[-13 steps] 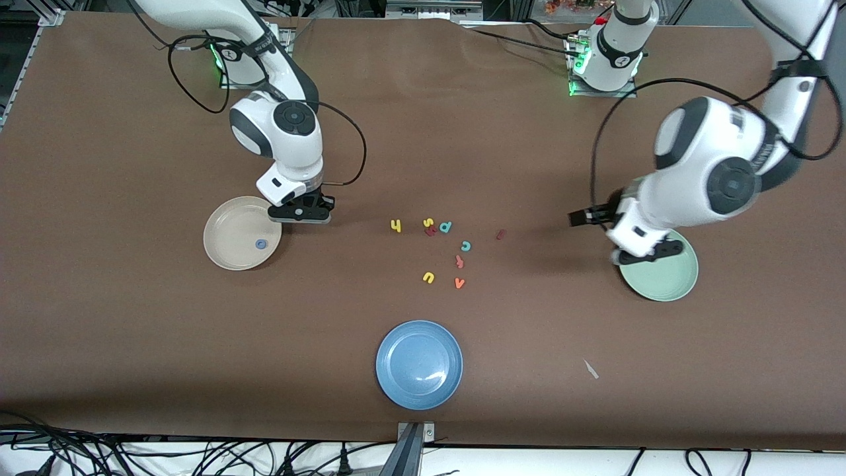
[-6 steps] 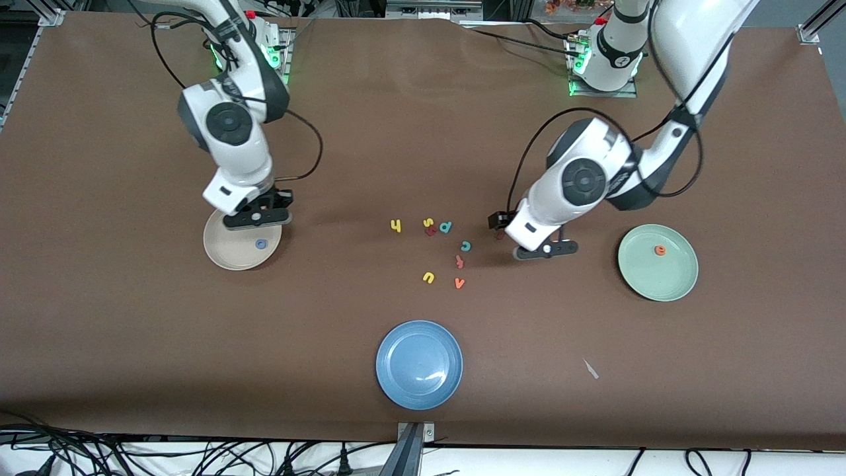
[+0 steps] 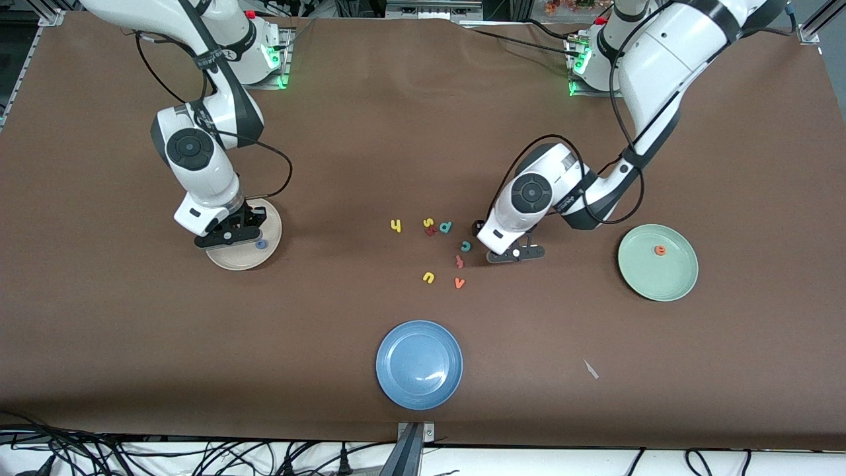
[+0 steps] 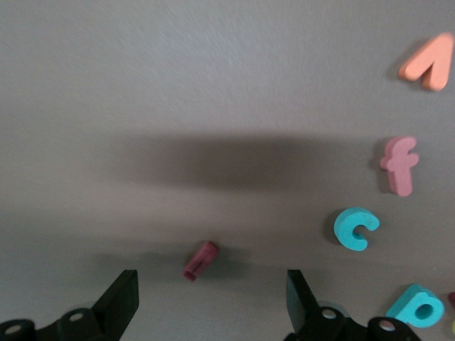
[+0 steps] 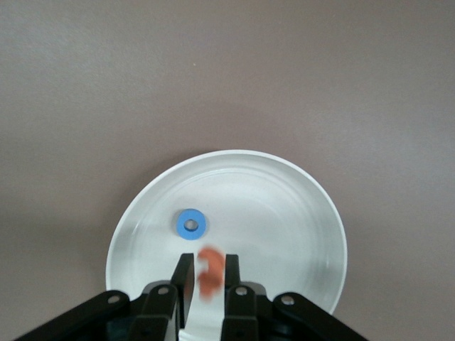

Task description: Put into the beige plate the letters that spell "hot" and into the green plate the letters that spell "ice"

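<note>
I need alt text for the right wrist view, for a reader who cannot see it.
The right gripper holds a small orange letter between nearly closed jaws, above the beige plate. A blue ring-shaped letter o lies in the plate, which rests on a brown table.

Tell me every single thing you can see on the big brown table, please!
table: one, brown
beige plate: one, cream, toward the right arm's end
blue o: one, blue, in the beige plate
green plate: one, mint, toward the left arm's end
orange e: one, orange, in the green plate
blue plate: one, blue, nearest the front camera
loose letters: eight, mid-table: yellow h, yellow s, dark red letter beside it, teal d, teal c, pink f, yellow u, orange v
maroon i: one, maroon, under the left gripper
white scrap: one, white, nearer the camera than the green plate
right gripper: over the beige plate, shut on the orange t
left gripper: open, over the maroon i
</note>
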`<state>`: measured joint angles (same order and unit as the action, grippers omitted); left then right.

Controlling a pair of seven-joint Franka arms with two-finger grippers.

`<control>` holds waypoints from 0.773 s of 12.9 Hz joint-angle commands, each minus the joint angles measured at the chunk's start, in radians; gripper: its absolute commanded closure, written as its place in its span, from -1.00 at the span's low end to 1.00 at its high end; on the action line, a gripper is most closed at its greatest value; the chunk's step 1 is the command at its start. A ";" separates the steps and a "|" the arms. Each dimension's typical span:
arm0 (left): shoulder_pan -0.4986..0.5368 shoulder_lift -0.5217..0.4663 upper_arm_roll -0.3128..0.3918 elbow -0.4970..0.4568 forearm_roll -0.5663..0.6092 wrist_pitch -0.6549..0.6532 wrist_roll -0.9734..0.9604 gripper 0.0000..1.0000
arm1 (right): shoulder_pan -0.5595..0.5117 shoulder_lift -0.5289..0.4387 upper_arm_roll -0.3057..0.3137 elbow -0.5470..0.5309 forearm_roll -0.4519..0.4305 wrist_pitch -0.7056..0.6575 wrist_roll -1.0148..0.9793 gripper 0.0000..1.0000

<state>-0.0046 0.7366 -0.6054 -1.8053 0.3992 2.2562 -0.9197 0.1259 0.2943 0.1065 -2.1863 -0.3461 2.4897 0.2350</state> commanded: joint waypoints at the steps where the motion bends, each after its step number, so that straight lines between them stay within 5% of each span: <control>1: -0.014 0.023 0.002 0.018 0.038 0.000 -0.028 -0.57 | 0.000 -0.006 0.004 -0.001 0.027 0.006 -0.013 -0.18; 3: -0.014 0.023 0.006 0.018 0.038 0.000 -0.025 -0.51 | 0.001 -0.009 0.028 0.000 0.047 0.003 0.064 -0.19; 6: -0.005 0.021 0.019 0.020 0.039 0.000 -0.011 -0.49 | 0.006 0.002 0.158 0.034 0.079 0.000 0.299 -0.22; 10: 0.000 0.032 0.019 0.018 0.087 0.000 -0.019 -0.33 | 0.090 0.107 0.251 0.160 0.079 0.000 0.603 -0.27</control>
<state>-0.0018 0.7548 -0.5845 -1.7996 0.4496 2.2576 -0.9231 0.1813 0.3301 0.3352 -2.1064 -0.2843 2.4977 0.7436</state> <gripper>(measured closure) 0.278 0.366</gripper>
